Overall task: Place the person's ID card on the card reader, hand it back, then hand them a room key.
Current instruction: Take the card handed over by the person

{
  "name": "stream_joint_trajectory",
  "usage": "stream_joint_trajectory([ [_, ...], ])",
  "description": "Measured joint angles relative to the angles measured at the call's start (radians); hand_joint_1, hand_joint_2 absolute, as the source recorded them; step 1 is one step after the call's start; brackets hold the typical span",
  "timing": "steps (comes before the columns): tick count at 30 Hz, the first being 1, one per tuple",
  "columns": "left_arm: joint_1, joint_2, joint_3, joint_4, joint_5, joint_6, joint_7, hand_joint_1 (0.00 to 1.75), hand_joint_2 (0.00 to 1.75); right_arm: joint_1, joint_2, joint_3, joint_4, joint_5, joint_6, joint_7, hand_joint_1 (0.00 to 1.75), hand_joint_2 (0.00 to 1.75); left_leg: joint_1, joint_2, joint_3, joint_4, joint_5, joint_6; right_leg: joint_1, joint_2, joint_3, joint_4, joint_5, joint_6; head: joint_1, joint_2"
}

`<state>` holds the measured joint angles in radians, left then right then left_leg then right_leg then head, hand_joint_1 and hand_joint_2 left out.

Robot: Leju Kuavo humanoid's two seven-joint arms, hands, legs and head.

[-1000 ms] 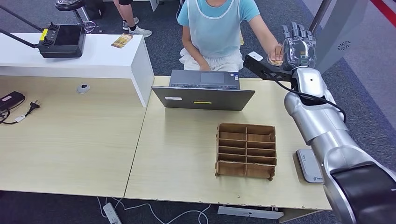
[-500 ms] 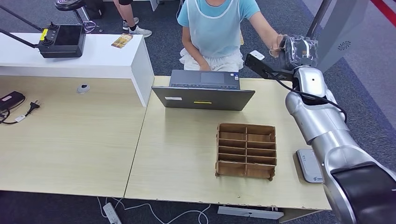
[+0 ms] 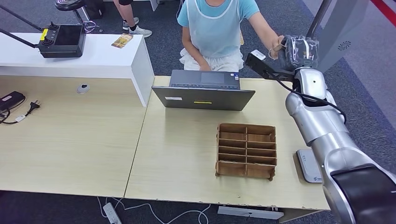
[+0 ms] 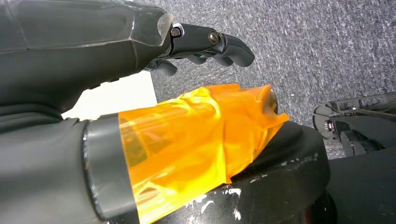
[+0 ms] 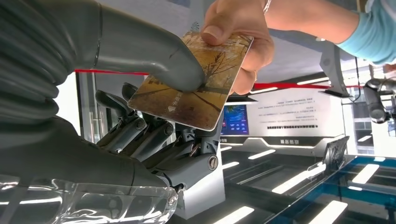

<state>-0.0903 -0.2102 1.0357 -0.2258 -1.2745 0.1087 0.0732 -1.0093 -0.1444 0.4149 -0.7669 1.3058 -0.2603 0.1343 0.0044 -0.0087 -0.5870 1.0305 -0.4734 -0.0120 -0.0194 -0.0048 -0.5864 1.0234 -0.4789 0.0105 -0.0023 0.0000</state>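
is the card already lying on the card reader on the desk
No, the card is up in the air, pinched by the right hand and the person's hand.

Glossy printed plastic ID card, matt grey rubbery thumb on the right robot hand, polished silver metal arm, pale matt wood-grain bench, brown cardboard divider tray, rough grey carpet

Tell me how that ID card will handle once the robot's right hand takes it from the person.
The ID card looks thin, flat and unbent though pinched at both ends, so probably stiff and light. Its face looks glossy, so it may slip under the right hand's thumb. The person's hand also grips it, so pulling now would likely meet resistance.
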Motion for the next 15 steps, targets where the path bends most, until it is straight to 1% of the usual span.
stream_joint_trajectory([
  [5, 0.0, 0.0, 0.0, 0.0, 0.0, 0.0, 0.0, 0.0, 0.0, 0.028, 0.002, -0.023, -0.044, -0.043, -0.053, -0.025, 1.75, 1.75, 0.0, 0.0, 0.0, 0.0, 0.0, 0.0, 0.0, 0.0, 0.0, 0.0, 0.0, 0.0, 0.0, 0.0],
  [8, 0.0, 0.0, 0.0, 0.0, 0.001, 0.0, 0.0, 0.0, 0.0, 0.05, 0.008, -0.048, -0.092, -0.111, -0.082, -0.058, 1.75, 1.75, 0.0, 0.0, 0.0, 0.0, 0.0, 0.0, 0.0, 0.0, 0.0, 0.0, 0.0, 0.0, 0.0, 0.0],
  [11, 0.001, 0.0, 0.0, 0.0, 0.005, 0.001, 0.0, 0.0, 0.0, 0.075, 0.015, -0.079, -0.153, -0.203, -0.083, -0.092, 1.75, 1.75, 0.0, 0.0, 0.0, 0.0, 0.0, 0.0, 0.0, 0.0, 0.0, 0.0, 0.0, 0.0, 0.0, 0.0],
  [15, 0.001, 0.0, 0.0, 0.0, 0.006, 0.003, 0.0, 0.0, 0.0, 0.1, 0.024, -0.116, -0.227, -0.308, -0.06, -0.125, 1.75, 1.75, 0.0, 0.0, 0.0, 0.0, 0.0, 0.0, 0.0, 0.0, 0.0, 0.0, 0.0, 0.0, 0.0, 0.0],
])
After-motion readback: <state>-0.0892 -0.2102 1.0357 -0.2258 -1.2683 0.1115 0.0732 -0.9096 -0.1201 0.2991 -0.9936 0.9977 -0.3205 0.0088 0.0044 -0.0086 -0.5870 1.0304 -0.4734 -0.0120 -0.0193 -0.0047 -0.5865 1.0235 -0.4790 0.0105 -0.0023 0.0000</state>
